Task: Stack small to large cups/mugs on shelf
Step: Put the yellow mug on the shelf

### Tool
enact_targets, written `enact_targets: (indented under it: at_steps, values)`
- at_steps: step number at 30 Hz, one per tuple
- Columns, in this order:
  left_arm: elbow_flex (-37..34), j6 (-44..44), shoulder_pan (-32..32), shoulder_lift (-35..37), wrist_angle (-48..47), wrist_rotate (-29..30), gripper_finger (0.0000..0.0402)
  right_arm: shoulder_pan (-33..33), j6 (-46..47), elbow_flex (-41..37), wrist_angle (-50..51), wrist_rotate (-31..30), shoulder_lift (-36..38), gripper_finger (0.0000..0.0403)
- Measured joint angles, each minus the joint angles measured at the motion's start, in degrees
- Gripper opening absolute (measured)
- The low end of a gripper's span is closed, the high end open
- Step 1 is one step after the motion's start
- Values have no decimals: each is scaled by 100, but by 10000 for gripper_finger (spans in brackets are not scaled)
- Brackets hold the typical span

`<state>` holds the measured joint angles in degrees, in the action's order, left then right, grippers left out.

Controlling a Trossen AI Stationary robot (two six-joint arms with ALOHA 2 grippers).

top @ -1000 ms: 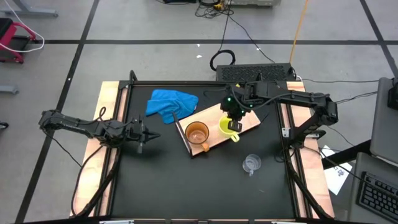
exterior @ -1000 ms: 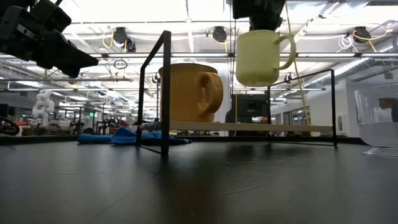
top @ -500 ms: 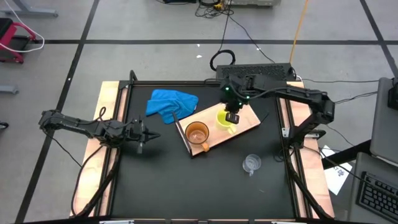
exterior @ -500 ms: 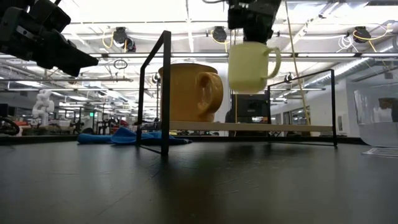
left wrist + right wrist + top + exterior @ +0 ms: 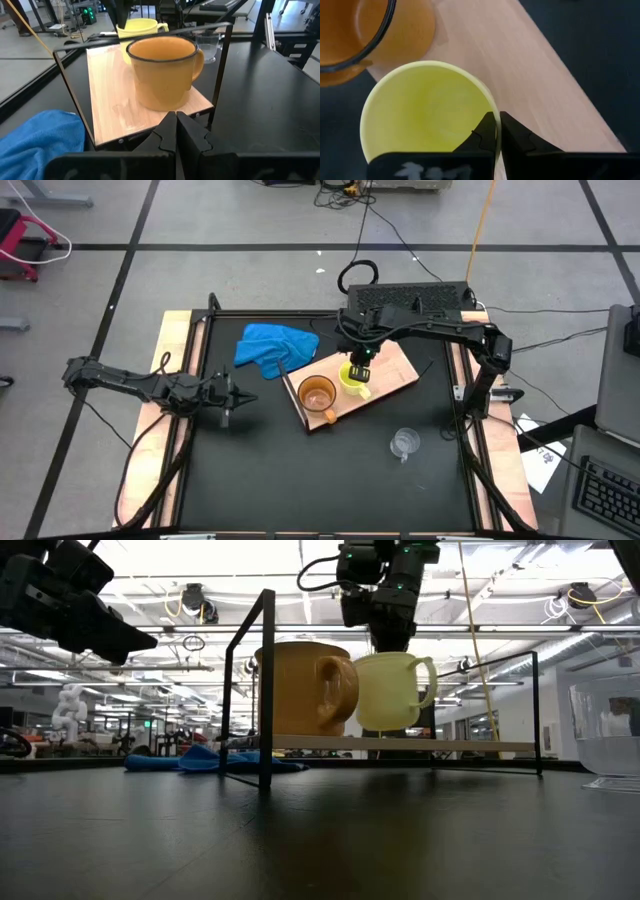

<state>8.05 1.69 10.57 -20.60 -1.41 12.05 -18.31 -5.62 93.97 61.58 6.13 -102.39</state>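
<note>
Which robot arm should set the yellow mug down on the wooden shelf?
Right. The right gripper already pinches the yellow mug by its rim, over the shelf. The left gripper waits off to the side.

One camera looks straight down on the whole bench (image 5: 300, 480); another sits at bench height, facing level across it. Each wrist camera looks past its own end effector, the right very close. All share the shelf (image 5: 400, 370).

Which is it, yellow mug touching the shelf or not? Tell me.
Cannot tell. In the low view the yellow mug, held at its rim by the right end effector, hangs just above the shelf; any gap under its base is not plain.
</note>
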Motion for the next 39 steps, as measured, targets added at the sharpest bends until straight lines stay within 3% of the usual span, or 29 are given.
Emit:
enact_targets:
  at_steps: [31,39]
  values:
    - [0,212,0,-2,-33,-5,15,2,281,28,-349,-9,35,0]
    - [0,217,1,0,-34,-7,15,4,353,26,-242,-305,35,0]
